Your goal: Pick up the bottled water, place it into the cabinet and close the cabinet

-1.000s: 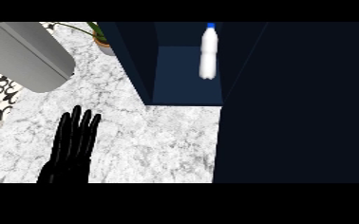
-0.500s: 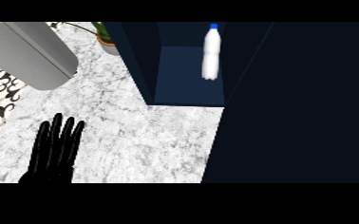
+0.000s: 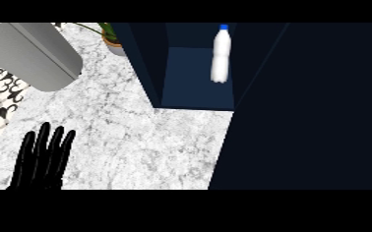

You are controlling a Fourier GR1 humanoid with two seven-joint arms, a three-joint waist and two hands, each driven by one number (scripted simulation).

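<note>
The bottled water (image 3: 222, 54), white with a blue cap, stands upright inside the dark blue cabinet (image 3: 196, 86), toward its back right. The cabinet's door (image 3: 298, 113) fills the right side of the head view and stands open. My left hand (image 3: 42, 159) is at the lower left over the marble counter, fingers straight and pointing up, holding nothing and far from the cabinet. My right hand does not show anywhere.
A grey cylindrical container (image 3: 36, 54) lies at the upper left. A potted plant (image 3: 109, 37) stands just left of the cabinet's side wall. A black-and-white patterned item (image 3: 9, 98) shows at the left edge. The marble counter (image 3: 145, 137) stretches between hand and cabinet.
My left hand has drawn back down and to the left toward the lower edge. The dark door has swung further left. The bottle has stayed put.
</note>
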